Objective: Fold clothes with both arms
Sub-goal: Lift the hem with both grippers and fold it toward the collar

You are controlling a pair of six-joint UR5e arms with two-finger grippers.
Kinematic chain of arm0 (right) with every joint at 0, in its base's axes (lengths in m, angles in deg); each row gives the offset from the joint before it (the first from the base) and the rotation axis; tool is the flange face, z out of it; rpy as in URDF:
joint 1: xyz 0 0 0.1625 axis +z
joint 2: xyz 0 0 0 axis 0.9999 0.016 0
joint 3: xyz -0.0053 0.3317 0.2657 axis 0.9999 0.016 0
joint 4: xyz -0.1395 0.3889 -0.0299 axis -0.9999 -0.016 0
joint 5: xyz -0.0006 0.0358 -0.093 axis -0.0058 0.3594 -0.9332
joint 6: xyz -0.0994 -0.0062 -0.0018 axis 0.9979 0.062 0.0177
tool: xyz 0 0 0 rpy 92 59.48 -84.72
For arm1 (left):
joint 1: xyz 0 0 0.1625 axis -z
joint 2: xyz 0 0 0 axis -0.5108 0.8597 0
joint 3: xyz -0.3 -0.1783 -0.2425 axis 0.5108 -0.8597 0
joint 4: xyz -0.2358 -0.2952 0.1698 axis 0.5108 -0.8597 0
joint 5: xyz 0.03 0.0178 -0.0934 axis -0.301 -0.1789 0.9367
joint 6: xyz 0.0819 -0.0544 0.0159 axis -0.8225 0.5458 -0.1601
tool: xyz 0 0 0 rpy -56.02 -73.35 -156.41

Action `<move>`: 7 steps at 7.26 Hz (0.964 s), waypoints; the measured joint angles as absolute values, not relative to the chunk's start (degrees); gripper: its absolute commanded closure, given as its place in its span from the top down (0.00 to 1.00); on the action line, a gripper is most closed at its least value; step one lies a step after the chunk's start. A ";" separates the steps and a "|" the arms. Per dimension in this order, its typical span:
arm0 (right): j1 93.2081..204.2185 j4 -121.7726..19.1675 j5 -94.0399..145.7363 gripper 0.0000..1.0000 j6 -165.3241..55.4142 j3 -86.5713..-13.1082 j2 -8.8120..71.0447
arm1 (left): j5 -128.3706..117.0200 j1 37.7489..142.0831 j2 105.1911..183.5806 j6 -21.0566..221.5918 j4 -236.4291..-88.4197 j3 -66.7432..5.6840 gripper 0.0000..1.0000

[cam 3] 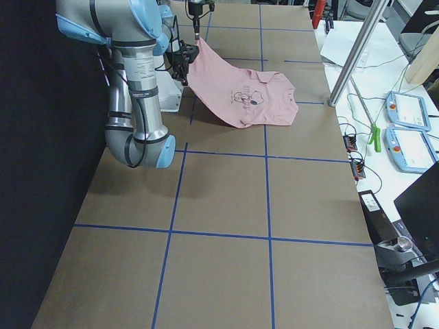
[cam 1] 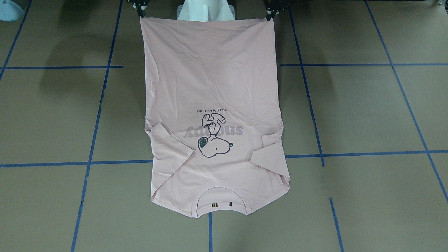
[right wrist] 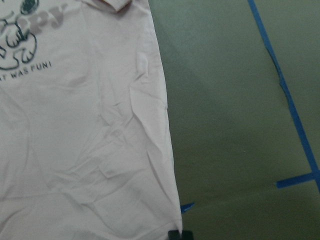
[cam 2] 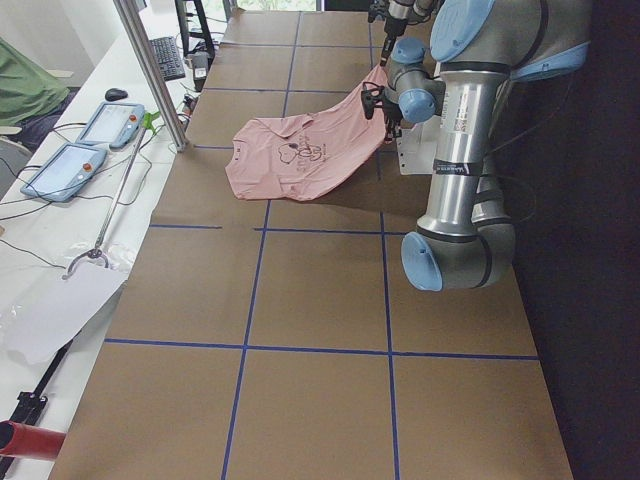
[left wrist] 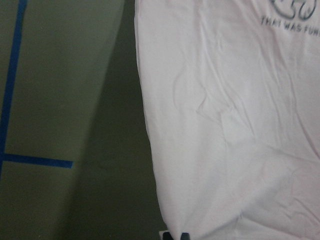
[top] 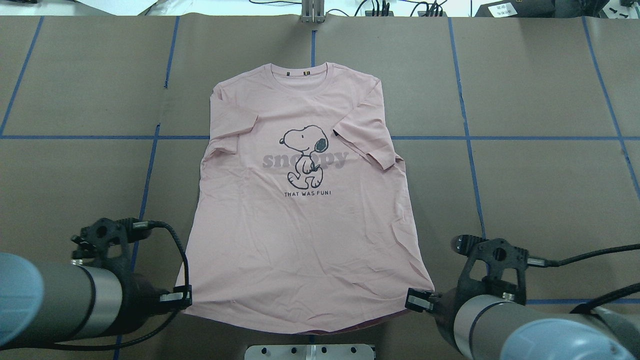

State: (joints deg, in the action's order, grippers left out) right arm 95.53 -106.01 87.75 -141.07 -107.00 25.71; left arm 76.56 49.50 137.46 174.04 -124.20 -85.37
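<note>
The pale pink T-shirt (top: 305, 200) lies print side up, with its collar (top: 299, 74) at the far end and both short sleeves folded in over the chest. Its hem end is lifted off the table toward the robot, while the collar end rests on the brown surface. My left gripper (top: 182, 297) is shut on the left hem corner, and it also shows in the front-facing view as the gripper on the right. My right gripper (top: 417, 300) is shut on the right hem corner, seen from the front as the gripper on the left. Each wrist view shows shirt cloth (left wrist: 225, 125) running down to the fingertips.
The white pedestal base (cam 1: 206, 10) stands behind the raised hem. Blue tape lines (top: 470, 160) grid the brown table. A metal pole (cam 2: 150, 70), teach pendants (cam 2: 65, 170) and cables sit on a side bench beyond the far edge. A person's green sleeve (cam 2: 25, 85) shows there.
</note>
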 measured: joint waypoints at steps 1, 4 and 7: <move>97.67 -108.37 89.02 0.00 -139.09 -106.76 23.62 | 77.56 52.27 140.94 169.99 -121.80 -83.53 0.00; 112.65 -96.75 93.54 0.00 -127.59 -93.26 21.39 | 78.42 67.02 151.97 154.26 -121.46 -65.89 0.00; 124.77 -72.95 98.50 0.00 -121.49 -72.12 20.23 | 78.53 75.03 154.71 146.75 -129.18 -53.03 0.00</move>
State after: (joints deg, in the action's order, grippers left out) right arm 124.77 -72.95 98.50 -121.49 -72.12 20.23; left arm 78.53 75.03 154.71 146.75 -129.18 -53.03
